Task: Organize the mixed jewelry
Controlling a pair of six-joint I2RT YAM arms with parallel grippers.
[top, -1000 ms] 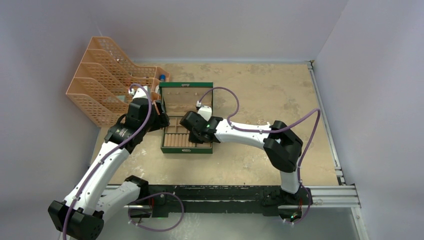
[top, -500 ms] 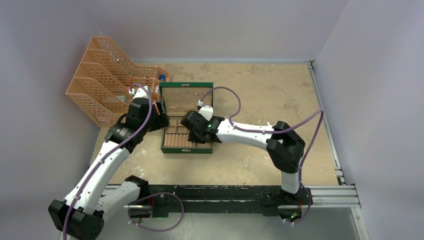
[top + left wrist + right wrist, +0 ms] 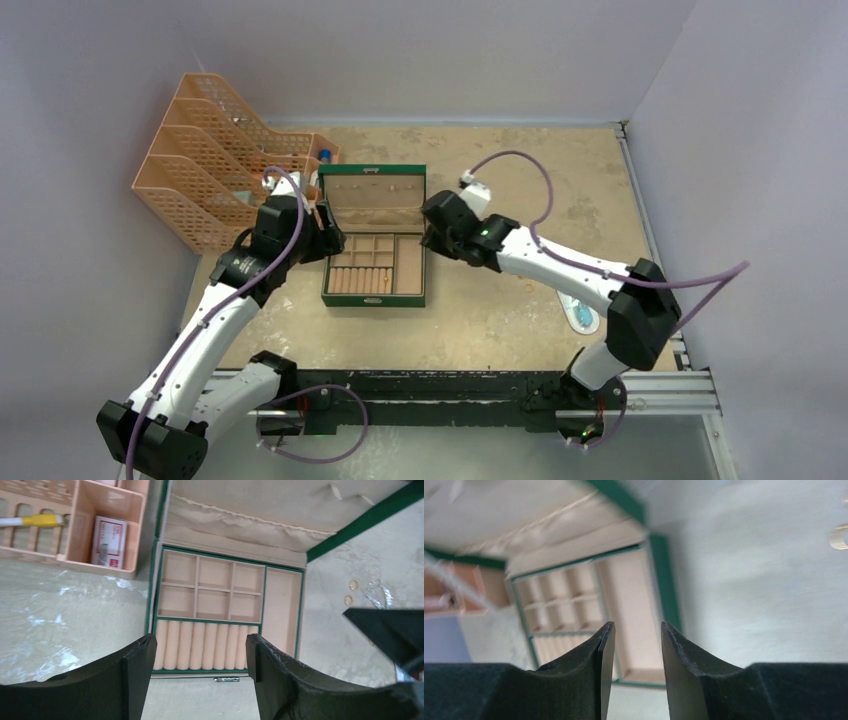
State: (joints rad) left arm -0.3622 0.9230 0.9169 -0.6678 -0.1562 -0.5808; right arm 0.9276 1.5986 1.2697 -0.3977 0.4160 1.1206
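Observation:
The green box (image 3: 372, 299) lies open with its tan compartments bare but for a gold ring in the ring rolls. In the left wrist view, two thin gold rings (image 3: 354, 584) and a silvery tangle (image 3: 378, 593) lie on the table just right of the box's rim (image 3: 302, 610). My left gripper (image 3: 200, 647) hovers open over the box's left edge, with nothing between its fingers. The right gripper (image 3: 436, 236) hangs beside the box's right wall, over the jewelry, which the top view hides. Its jaws (image 3: 638, 630) stand apart and empty above the box's long right compartment (image 3: 634, 605). A blurred ring (image 3: 839, 536) shows far right.
Orange mesh file racks (image 3: 215, 170) stand at the back left, close to my left arm. An orange organizer holds a small red-printed white box (image 3: 109, 542) and a yellow-banded pen (image 3: 35, 521). A light-blue oval packet (image 3: 582, 316) lies near the right arm's elbow.
The right arm has swung from over the box's compartments to its right side, and its jaws have opened. The light-blue packet has come into view. The left arm has stayed put.

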